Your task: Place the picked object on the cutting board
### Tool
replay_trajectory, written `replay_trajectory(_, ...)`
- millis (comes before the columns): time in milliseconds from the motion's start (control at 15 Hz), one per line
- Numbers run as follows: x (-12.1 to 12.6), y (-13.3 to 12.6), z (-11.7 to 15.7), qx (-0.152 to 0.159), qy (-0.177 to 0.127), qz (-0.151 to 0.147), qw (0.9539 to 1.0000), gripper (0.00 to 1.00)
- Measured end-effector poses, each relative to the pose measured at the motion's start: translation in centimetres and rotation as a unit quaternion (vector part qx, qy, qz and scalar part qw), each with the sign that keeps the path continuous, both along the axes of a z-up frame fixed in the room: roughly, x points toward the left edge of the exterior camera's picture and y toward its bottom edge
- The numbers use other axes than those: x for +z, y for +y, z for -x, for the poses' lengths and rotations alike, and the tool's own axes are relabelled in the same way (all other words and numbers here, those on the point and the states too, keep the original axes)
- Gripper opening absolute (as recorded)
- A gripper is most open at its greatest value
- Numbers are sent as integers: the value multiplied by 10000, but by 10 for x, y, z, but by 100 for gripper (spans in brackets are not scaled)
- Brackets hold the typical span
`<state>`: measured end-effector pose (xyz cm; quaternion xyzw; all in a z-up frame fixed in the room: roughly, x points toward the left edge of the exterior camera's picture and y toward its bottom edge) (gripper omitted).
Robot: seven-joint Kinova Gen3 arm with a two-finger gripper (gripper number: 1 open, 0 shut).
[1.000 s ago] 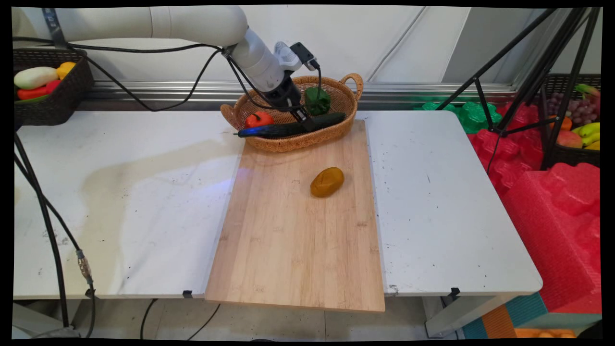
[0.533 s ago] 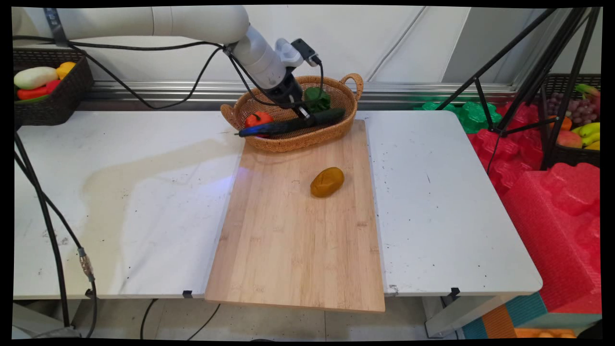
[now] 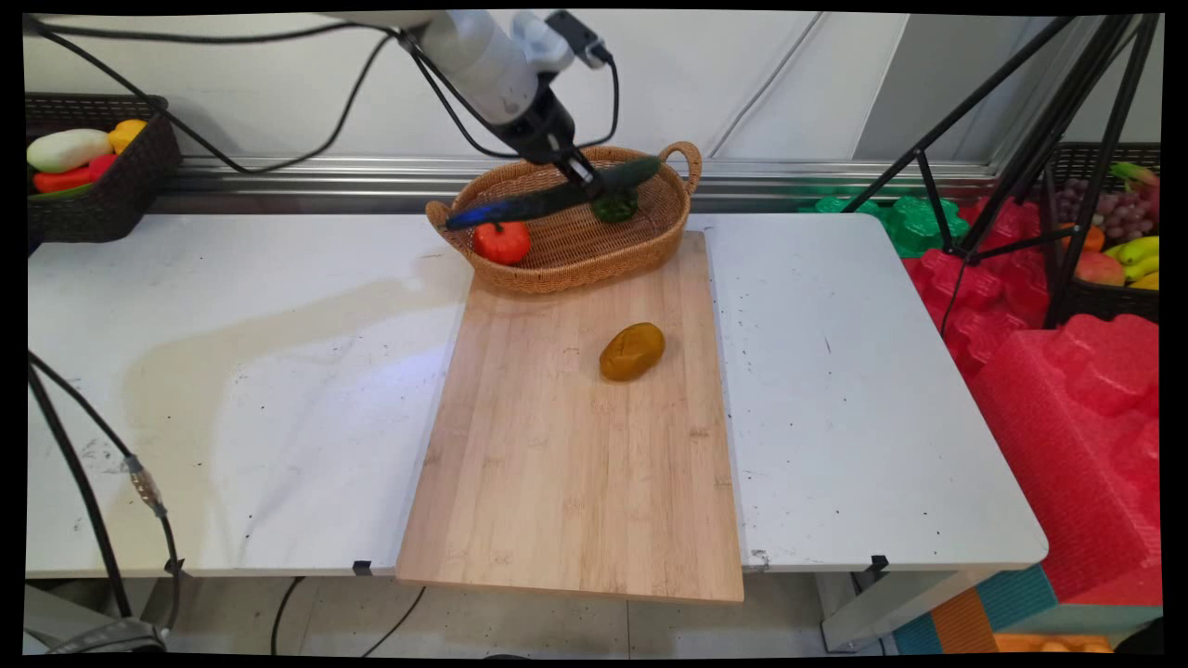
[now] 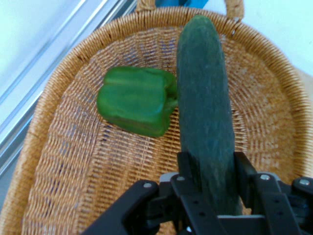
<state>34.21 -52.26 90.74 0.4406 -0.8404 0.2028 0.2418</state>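
In the main view, a long dark green cucumber (image 3: 557, 192) is being held in the air above the wicker basket (image 3: 650, 243) by the black gripper (image 3: 583, 181), whose fingers are being pressed against its sides. The hold is being taken somewhat off the middle, nearer the right end, so the longer left part is being left to hang out and slightly downward; some tendency to tip in the grip is to be judged likely. A red tomato (image 3: 501, 241) and a green pepper (image 3: 614, 206) are lying in the basket beneath it. The basket is standing at the far end of a wooden board (image 3: 557, 482), on which a brown potato (image 3: 632, 351) is resting well apart.

In the hand view, the cucumber (image 4: 205, 112) is being pinched between the two fingers (image 4: 244, 169) of the gripper (image 4: 215, 176), running straight away from the hand over the basket's (image 4: 63, 161) weave. It is looking stiff, smooth-skinned and rounded, so it is being judged light but somewhat slippery. The pepper (image 4: 134, 100) is lying just beside it, below.
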Motion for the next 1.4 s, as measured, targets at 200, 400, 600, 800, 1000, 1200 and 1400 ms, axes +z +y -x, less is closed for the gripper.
replay_trajectory(200,26,30,2,76,17,26,10000,0)
replay_trajectory(400,42,65,6,116,64,-50,9999,0)
replay_trajectory(600,48,101,9,207,119,-191,9995,0)
replay_trajectory(800,47,138,11,301,140,-394,9987,0)
replay_trajectory(1000,41,165,13,369,143,-533,9978,0)
replay_trajectory(1200,29,181,14,425,129,-621,9971,0)
replay_trajectory(1400,14,190,14,453,102,-682,9966,0)
